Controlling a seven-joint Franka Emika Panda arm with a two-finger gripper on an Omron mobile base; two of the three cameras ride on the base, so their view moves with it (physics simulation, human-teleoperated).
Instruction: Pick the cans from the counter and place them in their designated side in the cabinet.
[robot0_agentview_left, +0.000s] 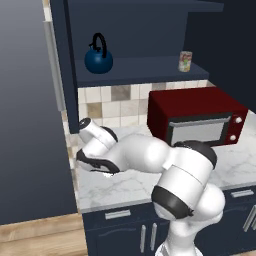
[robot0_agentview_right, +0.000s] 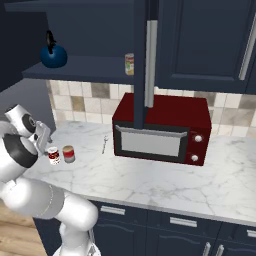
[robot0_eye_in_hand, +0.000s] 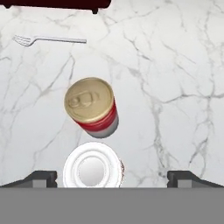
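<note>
Two cans upright on the counter (robot0_agentview_right: 150, 180), left of the microwave (robot0_agentview_right: 160, 131).
You see the red-and-white can (robot0_agentview_right: 53, 155) just beside the red-banded can (robot0_agentview_right: 69, 153); the gripper (robot0_eye_in_hand: 111, 177) hangs over the white-lidded one, jaws wide, holding nothing. Fork (robot0_eye_in_hand: 48, 40) lies farther back; cabinet (robot0_agentview_right: 80, 67) above holds a kettle (robot0_agentview_right: 53, 54).

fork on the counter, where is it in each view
Left base view: not in it.
Right base view: the fork lies on the counter, just left of the microwave.
Hand view: the fork is at upper left.
Shared landmark: the microwave.
</note>
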